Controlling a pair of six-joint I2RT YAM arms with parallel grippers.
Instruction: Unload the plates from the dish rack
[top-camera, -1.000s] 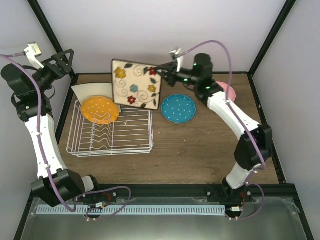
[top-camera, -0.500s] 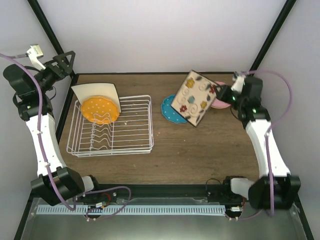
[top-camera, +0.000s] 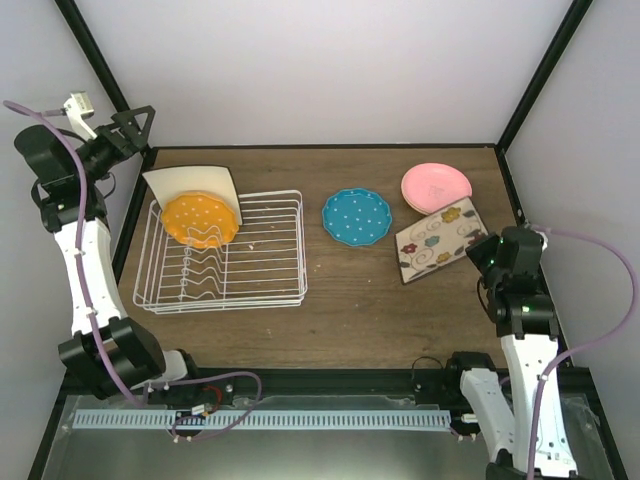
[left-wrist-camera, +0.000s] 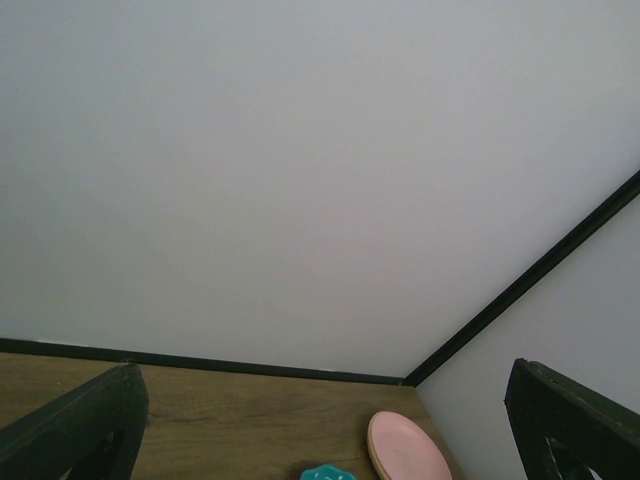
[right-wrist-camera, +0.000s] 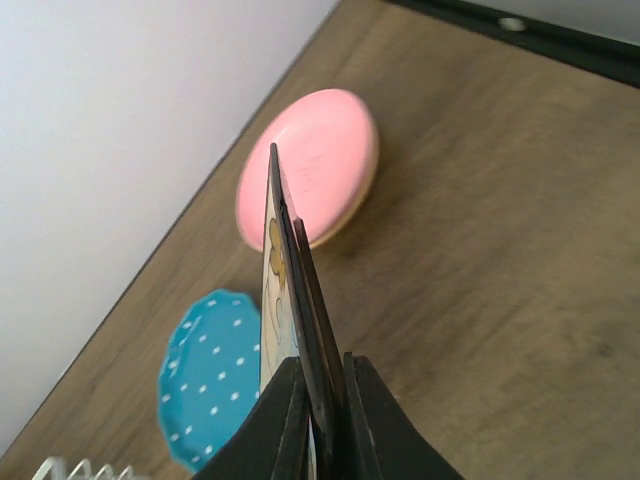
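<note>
The right gripper (top-camera: 487, 250), over the table's right side about midway between its near and far edges, is clamped tight on the rim of the square cream ceramic plate with painted flowers (top-camera: 438, 240). The wrist view shows both fingers (right-wrist-camera: 285, 420) pinching the plate edge-on with no gap.

The step in hand looks like setting this plate down on the brown wooden table (top-camera: 380, 300). To do it well, I would lower the free edge first until it rests on the wood, lay the plate flat, and only then release. The fingers should then draw back toward the near right corner along the plate's own plane, so that it isn't dragged. Whether any edge already touches the table I cannot tell. Its far corner sits just beside the round pink plate (top-camera: 436, 185), so it must be kept off that rim. The round teal dotted plate (top-camera: 357, 216) lies near on its left.

The flowered plate shows its decorated face upward and tilted. Its long axis runs diagonally from near left toward the far right edge, and it is gripped at its right end.

Farther left, the white wire dish rack (top-camera: 250, 270) holds the scalloped bright-orange dotted plate (top-camera: 200, 220) and a plain cream square plate (top-camera: 190, 185) upright at its far left end. Beyond the far left corner, the left gripper (top-camera: 132, 122) hangs wide open and empty.
</note>
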